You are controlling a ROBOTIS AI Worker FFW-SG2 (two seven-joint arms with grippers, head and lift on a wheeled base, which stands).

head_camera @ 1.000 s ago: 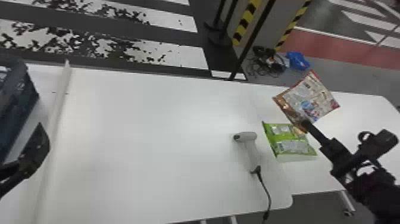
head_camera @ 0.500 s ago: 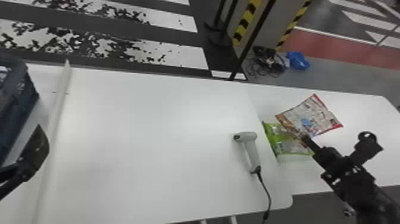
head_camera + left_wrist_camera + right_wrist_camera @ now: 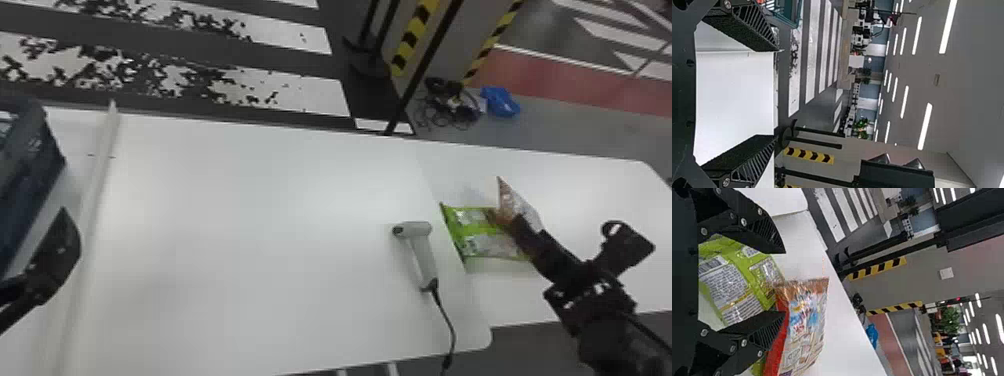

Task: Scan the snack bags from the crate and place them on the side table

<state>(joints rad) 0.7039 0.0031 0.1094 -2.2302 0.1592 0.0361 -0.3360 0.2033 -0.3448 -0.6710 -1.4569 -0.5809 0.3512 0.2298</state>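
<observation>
Crinkly red-edged bag [image 3: 803, 325] turned, tilted, beside glossy green bag [image 3: 730, 278], right claw [image 3: 520, 225] open

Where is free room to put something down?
Wide bare room lies on the main table between the pale strip and the scanner. The side table's far right corner is bare too. Crowded: around the right tool, green bag and red-edged bag.

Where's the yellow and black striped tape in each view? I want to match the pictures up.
Head view: striped tape right of centre, up top, either side of a slanted black pole.
Left wrist view: striped tape between two black poles.
Right wrist view: striped tape beyond the white table.
Shared landmark: white floor stripes.
</observation>
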